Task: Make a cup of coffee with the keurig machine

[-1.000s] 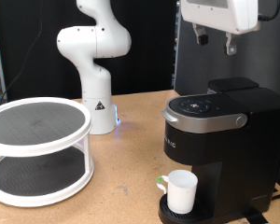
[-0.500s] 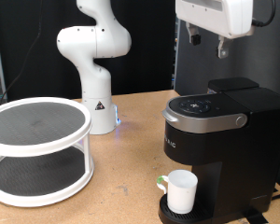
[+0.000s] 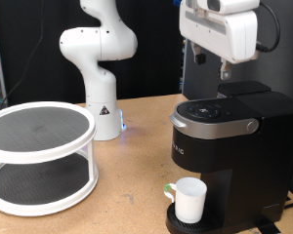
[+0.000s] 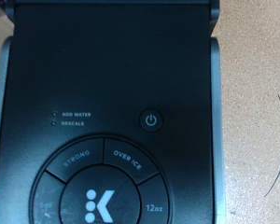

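The keurig machine [image 3: 230,146] is a tall black brewer at the exterior view's right, with its silver-rimmed lid shut. The cup [image 3: 190,199], a plain white mug, stands on the drip tray under the spout. My gripper [image 3: 211,64] hangs above the machine's top, fingers apart with nothing between them. In the wrist view the machine's top [image 4: 107,84] fills the picture, showing the power button [image 4: 151,120] and the round button ring with the K logo [image 4: 99,202]. The fingers do not show in the wrist view.
A white two-tier round rack [image 3: 39,156] stands at the exterior view's left on the wooden table [image 3: 127,195]. The white robot arm base [image 3: 100,78] rises behind it. A black panel [image 3: 200,83] stands behind the machine.
My gripper has moved towards the exterior view's left and slightly down, and now hangs over the machine's lid. The cup and machine have not moved.
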Controlling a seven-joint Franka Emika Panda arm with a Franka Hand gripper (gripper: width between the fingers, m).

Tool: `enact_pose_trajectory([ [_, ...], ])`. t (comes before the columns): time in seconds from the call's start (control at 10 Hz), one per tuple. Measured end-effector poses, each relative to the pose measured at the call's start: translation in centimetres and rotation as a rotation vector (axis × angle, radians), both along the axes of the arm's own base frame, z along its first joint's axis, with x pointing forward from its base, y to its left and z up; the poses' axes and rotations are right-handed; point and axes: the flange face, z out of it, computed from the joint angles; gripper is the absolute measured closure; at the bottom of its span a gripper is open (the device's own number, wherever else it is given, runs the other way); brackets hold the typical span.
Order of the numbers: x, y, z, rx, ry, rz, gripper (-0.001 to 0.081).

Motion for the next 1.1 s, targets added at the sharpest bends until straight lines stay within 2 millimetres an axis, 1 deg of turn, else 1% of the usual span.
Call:
enact_pose_trajectory([
  [0.1, 0.0, -0.1, -0.7, -0.003, -0.002, 0.005, 0.0028],
  [0.2, -0.1, -0.1, -1.4, -0.006, -0.005, 0.006, 0.0221],
  [0.3, -0.1, -0.2, -2.1, -0.011, -0.009, 0.005, 0.0221],
  [0.4, -0.2, -0.3, -2.8, -0.014, -0.014, 0.004, 0.0398],
  [0.5, -0.2, -0.4, -3.5, -0.017, -0.022, 0.001, 0.0398],
  [0.6, -0.2, -0.5, -4.3, -0.019, -0.034, -0.002, 0.0581],
  [0.7, -0.3, -0.5, -5.0, -0.021, -0.044, -0.005, 0.0713],
  [0.8, -0.4, -0.6, -5.6, -0.022, -0.050, -0.008, 0.0713],
  [0.9, -0.5, -0.6, -6.1, -0.022, -0.052, -0.010, 0.0787],
  [1.1, -0.6, -0.8, -6.9, -0.029, -0.055, -0.010, 0.0800],
])
